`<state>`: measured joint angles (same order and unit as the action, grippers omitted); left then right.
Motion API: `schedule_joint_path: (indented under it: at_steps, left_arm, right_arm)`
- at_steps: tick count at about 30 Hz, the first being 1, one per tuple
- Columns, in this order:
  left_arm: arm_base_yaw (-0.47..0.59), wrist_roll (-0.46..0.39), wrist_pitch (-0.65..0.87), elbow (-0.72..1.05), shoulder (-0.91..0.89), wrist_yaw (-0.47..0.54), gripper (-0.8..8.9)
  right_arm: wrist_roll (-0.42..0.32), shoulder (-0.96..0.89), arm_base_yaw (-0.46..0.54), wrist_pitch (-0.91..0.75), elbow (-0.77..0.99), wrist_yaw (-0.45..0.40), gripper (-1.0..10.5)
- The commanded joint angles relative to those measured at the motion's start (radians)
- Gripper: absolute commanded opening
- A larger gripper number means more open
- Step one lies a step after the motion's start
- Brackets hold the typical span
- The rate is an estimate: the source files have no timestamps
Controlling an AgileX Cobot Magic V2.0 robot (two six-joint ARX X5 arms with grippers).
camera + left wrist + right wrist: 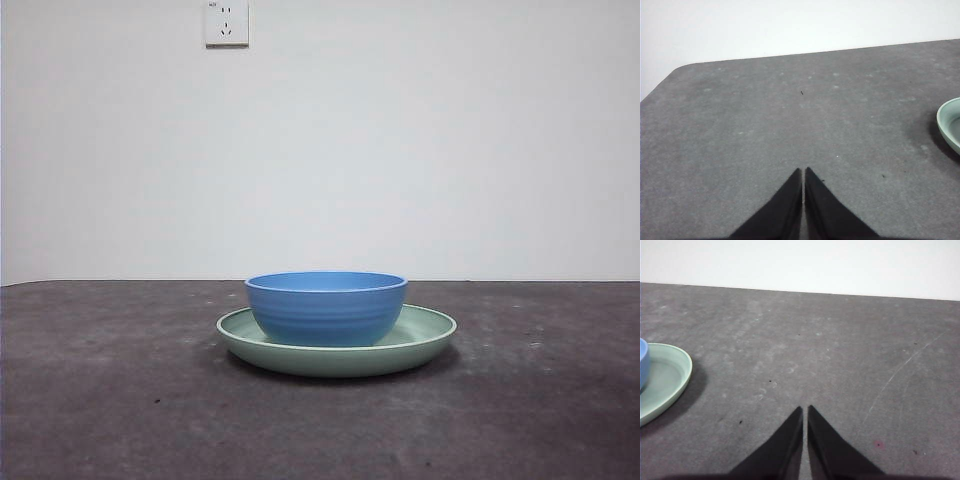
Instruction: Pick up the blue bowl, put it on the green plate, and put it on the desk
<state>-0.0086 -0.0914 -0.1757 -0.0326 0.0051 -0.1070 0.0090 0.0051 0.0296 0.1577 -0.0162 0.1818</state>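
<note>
The blue bowl (326, 307) sits upright inside the green plate (430, 335) at the middle of the desk (100, 400). No arm shows in the front view. My left gripper (803, 172) is shut and empty over bare desk, with the plate's rim (949, 122) off to one side. My right gripper (804, 411) is likewise shut and empty, apart from the green plate (667, 377); a sliver of the blue bowl (642, 362) shows at that view's edge.
A white wall stands behind the desk, with a socket (227, 22) high up. The desk's rounded corner (680, 70) shows in the left wrist view. A faint scratch (900, 370) marks the surface near my right gripper.
</note>
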Motion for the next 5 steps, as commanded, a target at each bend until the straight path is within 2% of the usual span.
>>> schedule_joint_path:
  at_steps: [1,5]
  left_arm:
    - [0.002,-0.001,-0.008,0.021,-0.002,0.000,0.09]
    - [0.002,-0.002,-0.008,0.021,-0.002,0.000,0.09]
  right_arm:
    - [0.017,-0.002,0.001,0.000,0.005,0.000,0.1]
    - [0.017,-0.002,0.001,0.000,0.005,0.000,0.1]
